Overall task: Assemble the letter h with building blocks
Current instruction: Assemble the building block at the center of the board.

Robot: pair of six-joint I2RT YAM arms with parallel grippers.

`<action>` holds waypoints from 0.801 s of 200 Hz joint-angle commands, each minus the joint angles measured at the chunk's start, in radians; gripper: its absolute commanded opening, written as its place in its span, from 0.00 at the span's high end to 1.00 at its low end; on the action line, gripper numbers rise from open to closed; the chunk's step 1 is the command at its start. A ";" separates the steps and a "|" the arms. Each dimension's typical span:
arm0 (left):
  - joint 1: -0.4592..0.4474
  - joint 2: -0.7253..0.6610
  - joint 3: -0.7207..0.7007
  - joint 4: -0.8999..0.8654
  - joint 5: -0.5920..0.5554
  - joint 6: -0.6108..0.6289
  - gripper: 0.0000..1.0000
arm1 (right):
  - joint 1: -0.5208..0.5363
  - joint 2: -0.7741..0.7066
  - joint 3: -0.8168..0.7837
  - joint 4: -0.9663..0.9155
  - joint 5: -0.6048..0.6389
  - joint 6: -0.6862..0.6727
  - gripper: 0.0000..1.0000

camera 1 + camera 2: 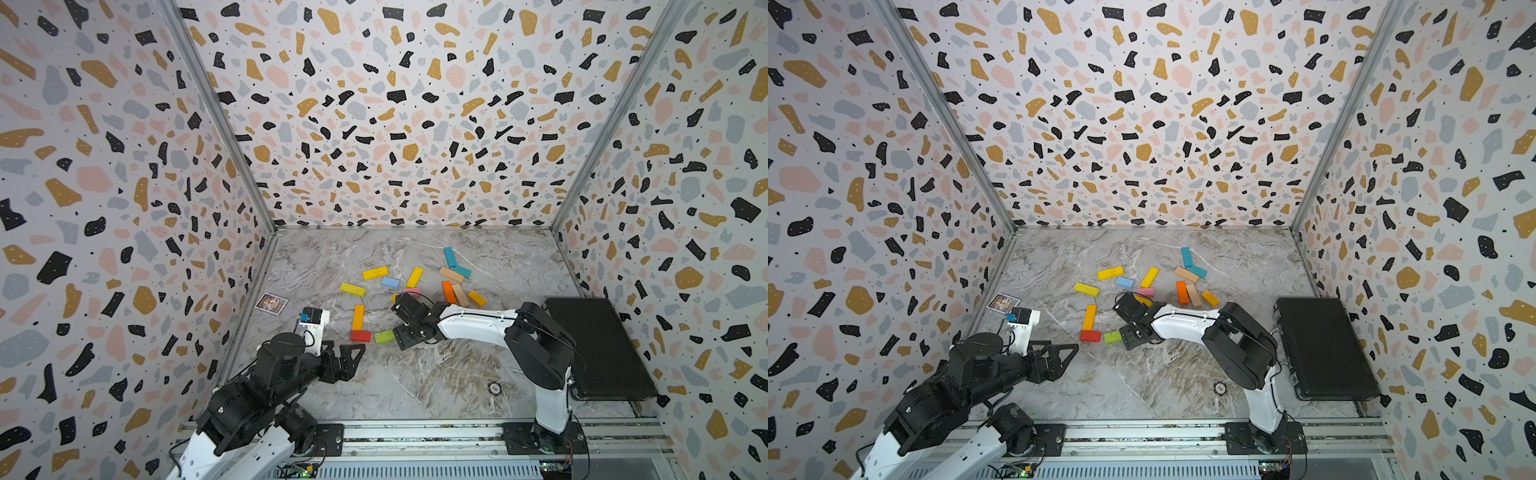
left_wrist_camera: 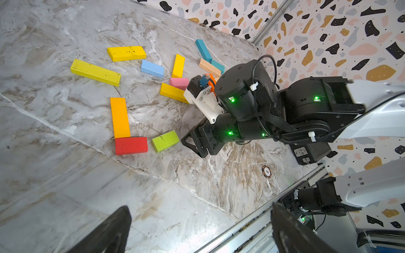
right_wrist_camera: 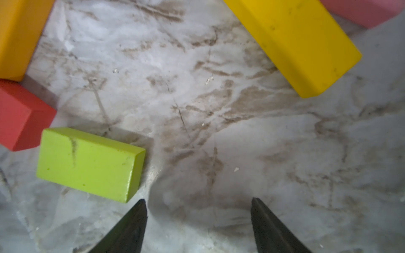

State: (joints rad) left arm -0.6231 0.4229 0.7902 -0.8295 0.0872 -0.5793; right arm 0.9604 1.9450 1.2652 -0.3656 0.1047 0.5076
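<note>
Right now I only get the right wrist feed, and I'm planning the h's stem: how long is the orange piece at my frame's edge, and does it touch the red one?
Observer: It is a long orange bar; the end nearest the robot butts against the red block, making an L.
Operator: Is the left gripper carrying anything?
Observer: No. The left gripper is open and empty, touching no block.
Operator: Any other long pieces?
Observer: A long yellow bar lies loose beyond the orange one.
</note>
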 commanded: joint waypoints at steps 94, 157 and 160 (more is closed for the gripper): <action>0.006 0.007 0.008 0.034 -0.017 0.016 0.01 | 0.012 0.046 0.064 -0.040 0.003 -0.018 0.25; 0.005 0.007 0.004 0.038 -0.018 0.016 0.01 | 0.032 0.043 0.052 -0.033 -0.005 0.016 0.25; 0.004 0.007 0.003 0.037 -0.018 0.016 0.01 | 0.033 0.043 0.053 -0.035 -0.004 0.017 0.25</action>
State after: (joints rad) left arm -0.6231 0.4274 0.7902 -0.8295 0.0834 -0.5789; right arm 0.9791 1.9797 1.3106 -0.3676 0.1154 0.5037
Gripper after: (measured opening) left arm 0.988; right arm 0.752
